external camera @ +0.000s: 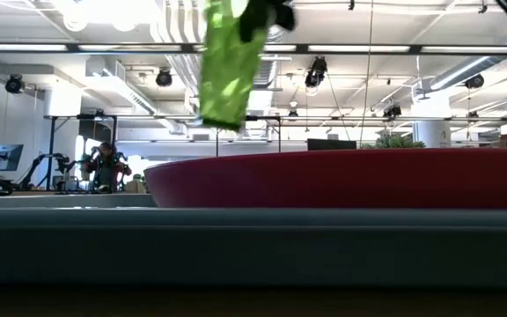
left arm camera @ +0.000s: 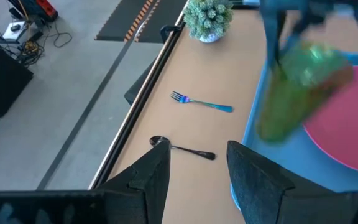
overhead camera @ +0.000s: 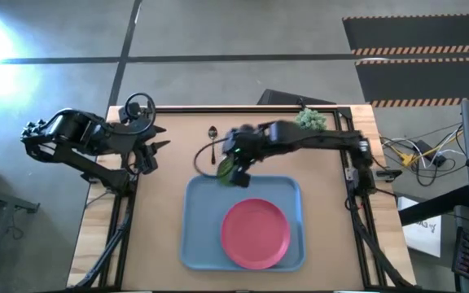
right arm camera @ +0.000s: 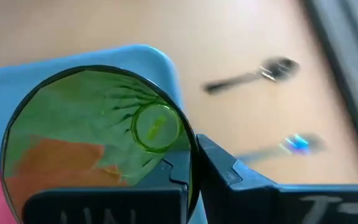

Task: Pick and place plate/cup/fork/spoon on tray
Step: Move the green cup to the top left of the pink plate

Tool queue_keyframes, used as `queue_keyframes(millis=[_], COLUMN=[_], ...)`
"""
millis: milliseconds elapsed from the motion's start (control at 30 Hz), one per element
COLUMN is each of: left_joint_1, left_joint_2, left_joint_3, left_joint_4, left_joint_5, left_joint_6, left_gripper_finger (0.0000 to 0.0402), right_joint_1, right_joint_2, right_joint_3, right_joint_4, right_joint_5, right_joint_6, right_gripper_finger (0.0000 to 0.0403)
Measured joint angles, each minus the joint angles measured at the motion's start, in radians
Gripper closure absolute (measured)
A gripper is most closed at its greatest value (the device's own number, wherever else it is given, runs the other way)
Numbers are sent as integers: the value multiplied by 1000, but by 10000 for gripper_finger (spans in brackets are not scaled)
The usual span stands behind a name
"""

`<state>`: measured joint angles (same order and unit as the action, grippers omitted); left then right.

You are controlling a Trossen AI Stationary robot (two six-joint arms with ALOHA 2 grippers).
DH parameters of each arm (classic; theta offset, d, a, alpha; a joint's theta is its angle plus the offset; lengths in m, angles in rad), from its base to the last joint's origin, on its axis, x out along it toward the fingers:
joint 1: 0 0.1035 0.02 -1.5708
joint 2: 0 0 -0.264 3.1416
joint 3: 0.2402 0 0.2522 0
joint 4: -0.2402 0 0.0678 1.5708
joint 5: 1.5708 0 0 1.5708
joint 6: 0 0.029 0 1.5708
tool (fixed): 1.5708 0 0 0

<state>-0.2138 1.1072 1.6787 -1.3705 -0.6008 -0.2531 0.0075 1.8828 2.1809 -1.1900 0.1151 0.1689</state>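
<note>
The right gripper (overhead camera: 236,172) is pinching the rim of the translucent green plastic cup (overhead camera: 227,167), carrying it tilted and clear of the surface above the far-left corner of the light-blue, round-cornered tray (overhead camera: 202,220), where the round pink-red plate (overhead camera: 256,233) is lying flat. The slim metal spoon (overhead camera: 212,140) and fork (left arm camera: 201,102) are lying on the bare brown tabletop (overhead camera: 177,155) beyond the tray, near a spiky pale-green potted plant (overhead camera: 310,120). The left gripper (overhead camera: 155,146) is waiting at the tabletop's left edge, fingers (left arm camera: 146,180) parted and holding nothing.
</note>
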Motion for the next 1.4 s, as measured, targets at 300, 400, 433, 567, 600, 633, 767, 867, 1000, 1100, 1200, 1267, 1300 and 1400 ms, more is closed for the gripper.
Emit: queue_keyframes(millis=[300,400,433,567,600,633,767,867,1000,1100,1200,1267,1300,1400], left_joint_1=[0,0,0,0,0,0,0,0,0,0,0,0,0,0], left_joint_2=[8,13,13,18,19,21,22,24,24,24,24,25,25,25], left_joint_3=[0,-1,-1,-1,-1,-1,-1,-1,-1,-1,-1,-1,-1,-1], left_joint_4=[1,1,2,2,3,3,3,3,3,3,3,3,3,5], left_joint_5=[0,0,0,0,0,0,0,0,-1,0,0,0,0,0], left_joint_6=[-3,-4,-4,-6,-6,-6,-6,-6,-6,-6,-6,-6,-6,-6], left_gripper_finger=[259,259,259,259,259,259,259,259,259,259,259,259,259,259], right_joint_1=[47,71,78,99,102,105,118,127,134,137,137,137,137,137], right_joint_2=[-186,-221,-232,-275,-287,-298,-352,-402,-469,-512,-548,-571,-582,-602], right_joint_3=[-83,-151,-176,-298,-332,-367,-496,-588,-700,-768,-821,-850,-865,-899], right_joint_4=[-246,-274,-282,-291,-291,-289,-263,-180,-74,-62,-58,-48,-35,-5], right_joint_5=[125,129,129,131,128,125,112,97,91,91,91,91,91,88], right_joint_6=[234,300,321,395,414,430,497,534,572,600,640,654,660,679], right_gripper_finger=[394,394,394,394,394,394,394,394,394,394,394,394,394,394])
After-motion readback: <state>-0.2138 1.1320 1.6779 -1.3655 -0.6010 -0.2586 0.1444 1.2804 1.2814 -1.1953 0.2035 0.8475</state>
